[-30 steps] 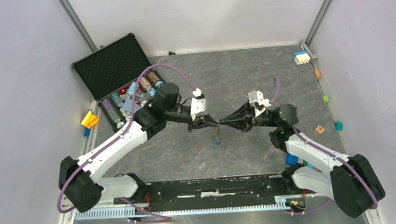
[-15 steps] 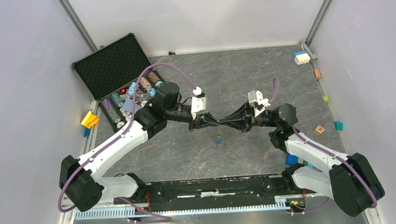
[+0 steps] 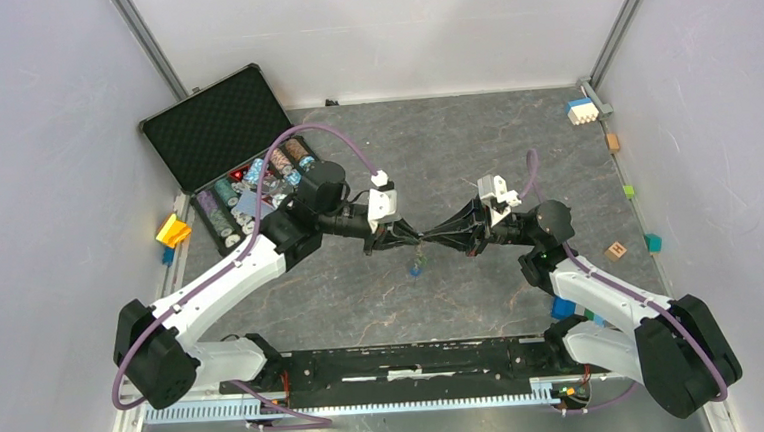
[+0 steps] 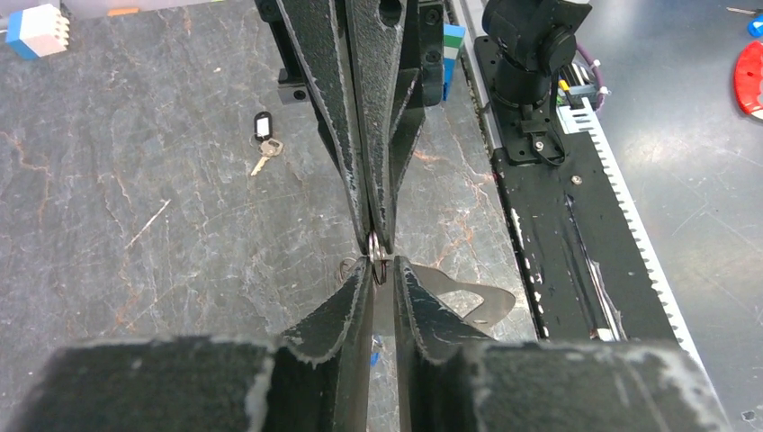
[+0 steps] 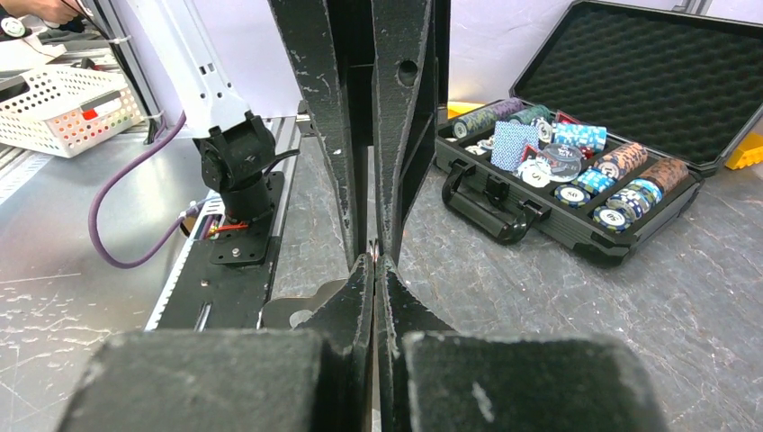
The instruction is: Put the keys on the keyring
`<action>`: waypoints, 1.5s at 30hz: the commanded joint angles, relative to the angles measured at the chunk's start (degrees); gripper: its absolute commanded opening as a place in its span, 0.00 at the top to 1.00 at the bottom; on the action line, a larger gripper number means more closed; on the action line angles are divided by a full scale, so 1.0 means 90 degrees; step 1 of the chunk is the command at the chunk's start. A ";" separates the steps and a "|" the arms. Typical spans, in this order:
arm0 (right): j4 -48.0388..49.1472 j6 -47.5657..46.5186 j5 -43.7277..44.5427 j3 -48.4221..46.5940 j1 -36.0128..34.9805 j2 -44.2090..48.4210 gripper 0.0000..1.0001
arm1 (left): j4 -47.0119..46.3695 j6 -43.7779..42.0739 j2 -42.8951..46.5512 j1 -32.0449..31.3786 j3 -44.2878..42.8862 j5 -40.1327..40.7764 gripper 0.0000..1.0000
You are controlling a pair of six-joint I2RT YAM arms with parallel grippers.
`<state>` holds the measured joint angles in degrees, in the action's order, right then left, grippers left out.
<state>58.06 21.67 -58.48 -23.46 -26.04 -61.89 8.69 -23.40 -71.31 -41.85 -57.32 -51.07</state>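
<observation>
Along the bottom edge of the overhead view, a black base rail [image 3: 407, 360] carries both arms. They reach up the frame and meet tip to tip near the middle of the grey stone-patterned table [image 3: 434, 143].

At that meeting point sits the thin dark-grey metal keyring [image 4: 379, 268], raised off the table. The right gripper [image 5: 373, 263] has its black fingers pressed together, nipping the keyring's edge at the very tips. The left gripper [image 4: 381, 263] faces it, its fingers [image 4: 346, 306] a sliver apart, with the keyring standing in that narrow gap. Whether its pads actually press on the wire, I cannot tell.

Just below the joined tips in the overhead view shows a small oblong blue tag [image 3: 416, 269]. Its key is too small to make out, and I cannot tell whether it hangs from the keyring.

Further off, in the upper left of the left wrist view, a tiny metal black-tagged key [image 4: 264, 135] lies flat on the table, well apart from the keyring.

Toward the upper left of the overhead view, an open black foam-lined case [image 3: 214, 126] holds rows of round poker chips [image 5: 576, 171]. A yellow toy block [image 3: 171, 230] lies just beside its lower left corner. At the far right corner of the table rests a blue-and-white toy block [image 3: 580, 111].
</observation>
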 commanded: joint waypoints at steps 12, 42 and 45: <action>0.0436 0.0123 0.0091 -0.0008 0.0074 0.0031 1.00 | -0.0569 0.0447 0.0181 0.0060 0.0226 -0.0327 0.79; -0.1535 -0.1766 0.0177 -0.0237 0.0072 0.0191 0.61 | 0.2027 -0.0482 -0.0200 -0.0119 -0.1080 0.1517 0.98; -0.2290 -0.2344 0.0313 -0.0409 0.0081 0.0340 0.56 | 0.2657 -0.0704 -0.0310 -0.0243 -0.1388 0.2076 0.98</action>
<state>46.72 9.41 -57.71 -23.55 -25.69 -61.12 22.41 -24.01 -73.01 -42.59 -64.51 -40.23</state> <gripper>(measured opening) 0.416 0.033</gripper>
